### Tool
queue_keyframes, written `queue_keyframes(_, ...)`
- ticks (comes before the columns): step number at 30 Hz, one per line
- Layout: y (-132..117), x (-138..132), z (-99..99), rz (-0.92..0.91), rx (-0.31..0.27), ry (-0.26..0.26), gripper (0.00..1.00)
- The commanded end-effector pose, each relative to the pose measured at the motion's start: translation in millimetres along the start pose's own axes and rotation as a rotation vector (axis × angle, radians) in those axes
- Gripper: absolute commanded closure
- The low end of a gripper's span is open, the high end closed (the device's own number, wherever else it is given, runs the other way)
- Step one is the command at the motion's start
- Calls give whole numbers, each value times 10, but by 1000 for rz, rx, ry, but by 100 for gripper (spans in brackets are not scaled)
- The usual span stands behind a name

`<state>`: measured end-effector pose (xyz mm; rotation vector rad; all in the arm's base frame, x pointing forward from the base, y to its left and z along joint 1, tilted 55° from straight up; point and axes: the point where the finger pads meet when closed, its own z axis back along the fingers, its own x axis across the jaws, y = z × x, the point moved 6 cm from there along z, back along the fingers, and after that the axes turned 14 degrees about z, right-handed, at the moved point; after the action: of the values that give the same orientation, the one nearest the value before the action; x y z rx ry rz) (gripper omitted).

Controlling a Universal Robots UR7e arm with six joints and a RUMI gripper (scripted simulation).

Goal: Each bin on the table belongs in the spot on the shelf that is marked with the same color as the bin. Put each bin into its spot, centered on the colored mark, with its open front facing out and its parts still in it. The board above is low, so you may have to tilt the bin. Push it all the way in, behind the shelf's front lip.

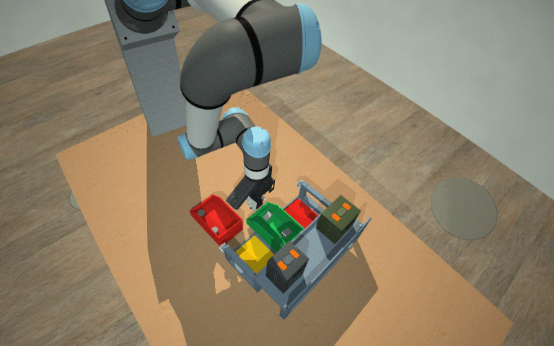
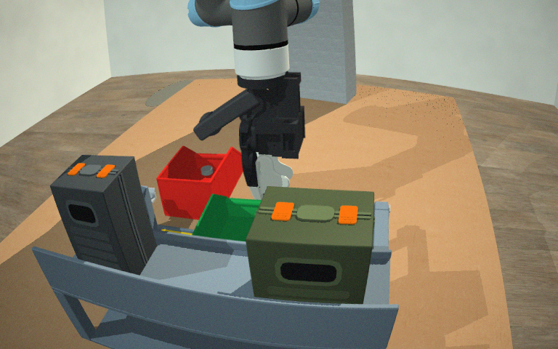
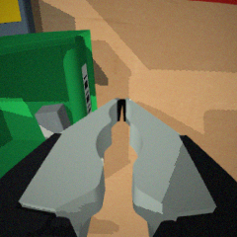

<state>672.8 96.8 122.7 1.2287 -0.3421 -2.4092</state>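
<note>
The green bin [image 1: 263, 228] [image 2: 234, 224] [image 3: 35, 69] lies partly on the shelf [image 1: 234, 261] between the yellow mark [image 1: 253, 254] [image 3: 9, 11] and the red mark [image 1: 298, 213]. Its near end juts out past the shelf front, and grey parts are in it. How far it reaches under the board is hidden, as is any green mark. The red bin [image 1: 231, 231] [image 2: 181, 197] stands on the table outside the shelf, with grey parts inside. My gripper [image 1: 252, 207] [image 2: 256, 195] [image 3: 121, 100] is shut and empty, pointing down just outside the green bin's jutting end.
The low upper board [image 1: 312, 249] [image 2: 197, 263] carries a dark grey case [image 1: 283, 273] [image 2: 88, 185] and an olive case [image 1: 332, 226] [image 2: 308, 242]. Shelf side frames rise at both ends. The red bin is close beside the left shelf corner.
</note>
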Motion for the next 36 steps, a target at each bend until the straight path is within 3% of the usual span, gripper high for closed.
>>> queue_keyframes(1,3,-13,4,0,0,1,100)
queue_keyframes(36,38,-153,4,0,0,1,100)
